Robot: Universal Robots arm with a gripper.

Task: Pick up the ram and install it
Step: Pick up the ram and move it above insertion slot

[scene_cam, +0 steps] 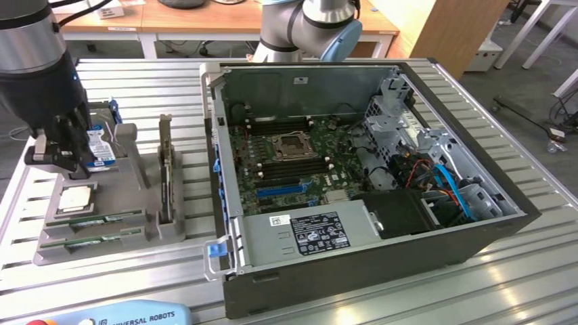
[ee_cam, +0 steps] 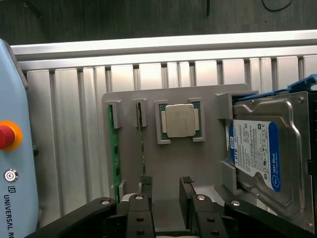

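**Open gripper above the parts tray; ram seated in its slots.**

Exterior view: the black two-finger gripper [scene_cam: 65, 166] hangs over the grey plastic parts tray [scene_cam: 135, 230] at the exterior view's left, beside the open black desktop computer case [scene_cam: 361, 261]. Two thin, long green ram sticks [scene_cam: 95, 220] lie in parallel tray slots, just beside the square silver processor chip [scene_cam: 76, 196]. A dark upright expansion card [scene_cam: 165, 179] stands on the tray side nearer the case.

Wrist view: the gripper [ee_cam: 166, 191] has its fingers [ee_cam: 146, 188] partly open, holding nothing, with bare tray [ee_cam: 158, 163] between them. One finger lies close to the inner of the ram sticks [ee_cam: 115, 153]. The processor chip [ee_cam: 182, 120] and a silver hard drive with a blue label [ee_cam: 262, 153] sit alongside.
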